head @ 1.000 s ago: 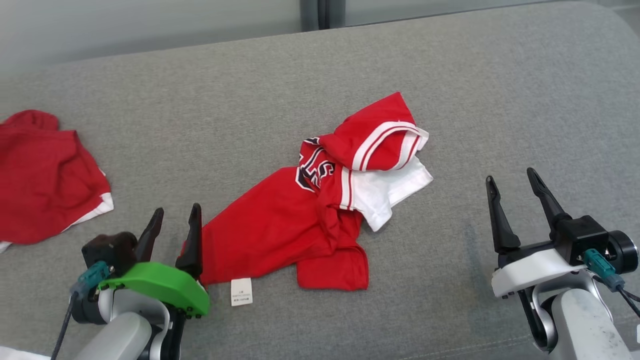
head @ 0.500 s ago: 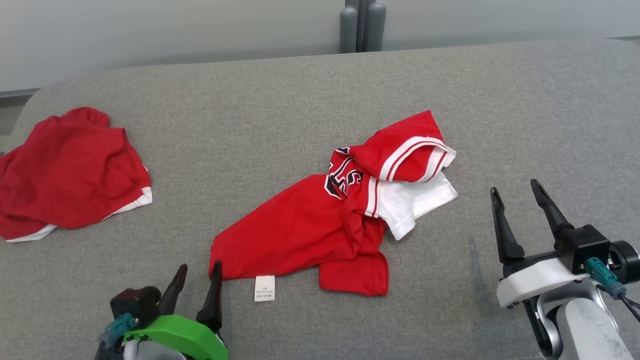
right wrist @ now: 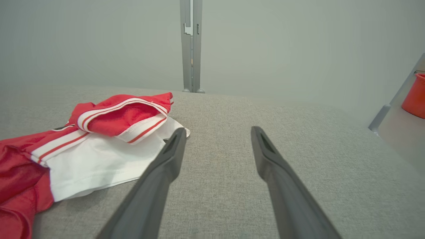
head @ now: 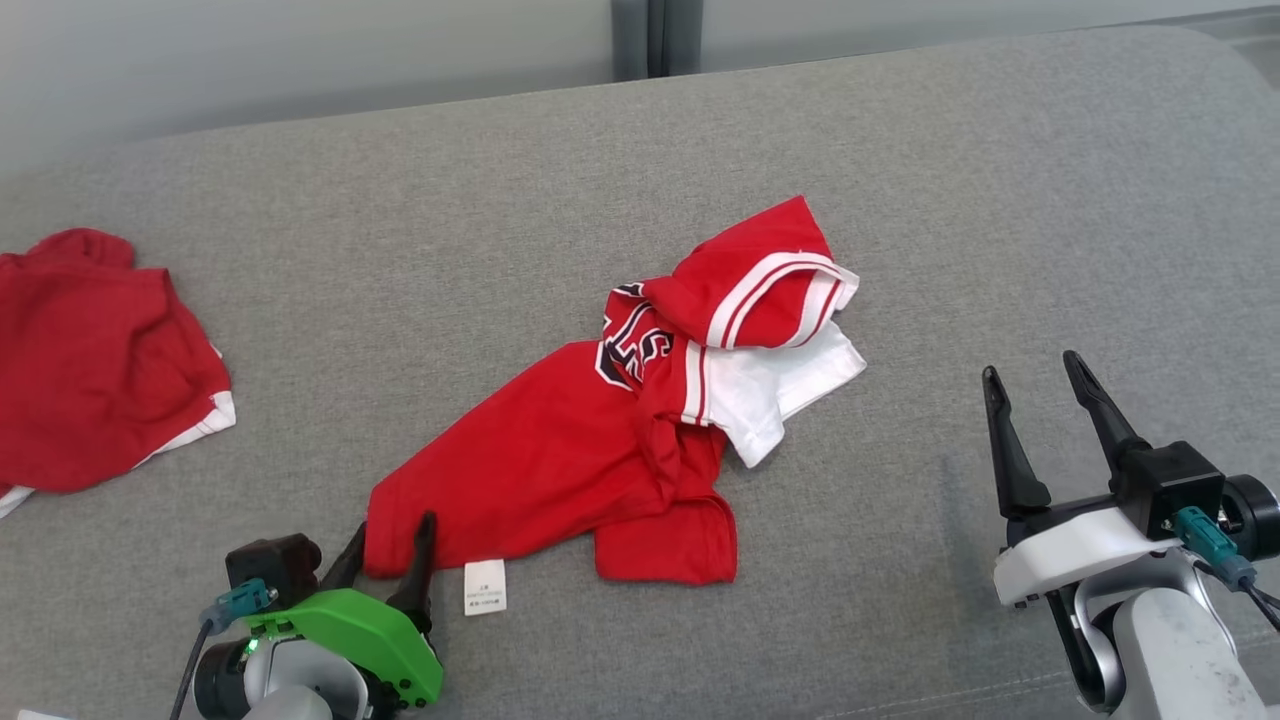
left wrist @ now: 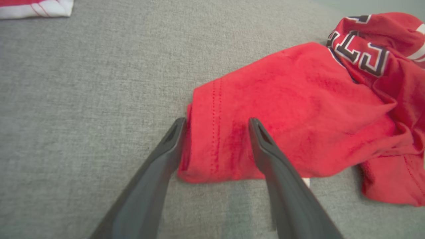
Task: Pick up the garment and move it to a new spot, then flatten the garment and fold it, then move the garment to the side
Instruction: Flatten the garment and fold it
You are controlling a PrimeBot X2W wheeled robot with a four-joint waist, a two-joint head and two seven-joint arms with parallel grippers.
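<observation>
Second red garment [head: 95, 370] crumpled far left on grey cushion [head: 1000, 200]; grey post [head: 655, 35] behind.

Crumpled red jersey garment [head: 540, 460]: bright red body, white panel, white bands with thin red stripes, black block lettering outlined in white. Small white label [head: 484, 586]. Second red garment [head: 90, 380], white trim. Grey woven fabric surface [head: 400, 250], fine heathered weave. Left gripper [head: 393, 525]: dark fingers, green housing, left teal plug [head: 238, 600]. Right gripper [head: 1031, 364]: dark fingers, white housing, black block, right teal plug [head: 1205, 535]. Pale grey-green wall [right wrist: 99, 39], grey post [right wrist: 189, 49], orange-red bucket [right wrist: 415, 96].
</observation>
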